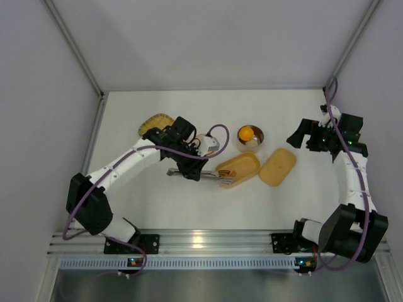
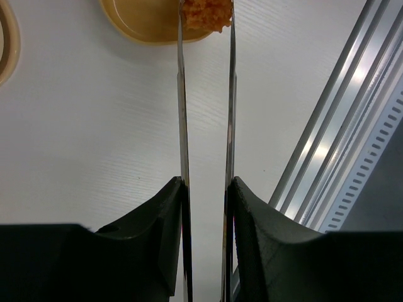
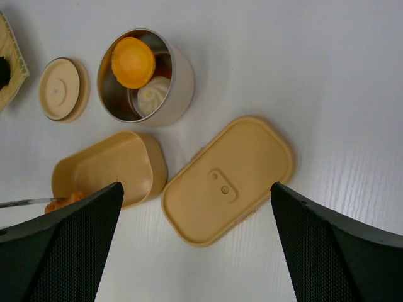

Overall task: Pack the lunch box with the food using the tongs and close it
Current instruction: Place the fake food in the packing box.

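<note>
The tan-orange, rounded oblong plastic lunch box sits open mid-table, its flat lid beside it. The left gripper clamps the slim silver metal tongs, which pinch a crumbly orange food piece at the box's rim. Next, I'd judge: move over the cavity, ease the squeeze.
</note>
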### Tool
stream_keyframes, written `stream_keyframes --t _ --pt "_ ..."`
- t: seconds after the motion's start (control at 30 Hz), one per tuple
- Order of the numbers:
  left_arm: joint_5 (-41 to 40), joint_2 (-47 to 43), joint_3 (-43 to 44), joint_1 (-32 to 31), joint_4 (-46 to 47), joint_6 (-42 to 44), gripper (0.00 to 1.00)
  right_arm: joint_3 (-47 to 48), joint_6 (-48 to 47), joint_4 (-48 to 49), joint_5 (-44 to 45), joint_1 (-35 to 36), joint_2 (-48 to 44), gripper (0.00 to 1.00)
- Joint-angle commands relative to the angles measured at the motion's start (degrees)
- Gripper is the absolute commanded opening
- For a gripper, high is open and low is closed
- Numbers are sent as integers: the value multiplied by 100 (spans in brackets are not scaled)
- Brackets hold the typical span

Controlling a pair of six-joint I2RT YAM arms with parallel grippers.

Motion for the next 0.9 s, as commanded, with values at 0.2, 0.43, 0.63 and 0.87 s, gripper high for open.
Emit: stream_keyframes --t 0.2,0.43,0.63,0.87 --pt "-210 404 497 -80 131 102 8 119 -4 171 -87 -88 -79 99" --pt "-264 580 585 -72 237 32 10 84 -21 189 -87 -88 -70 99" --pt "-246 659 638 -72 210 67 25 84 -48 189 -70 -88 -88 99" --pt "-246 703 673 -72 228 58 36 84 -65 189 -61 -88 -79 99"
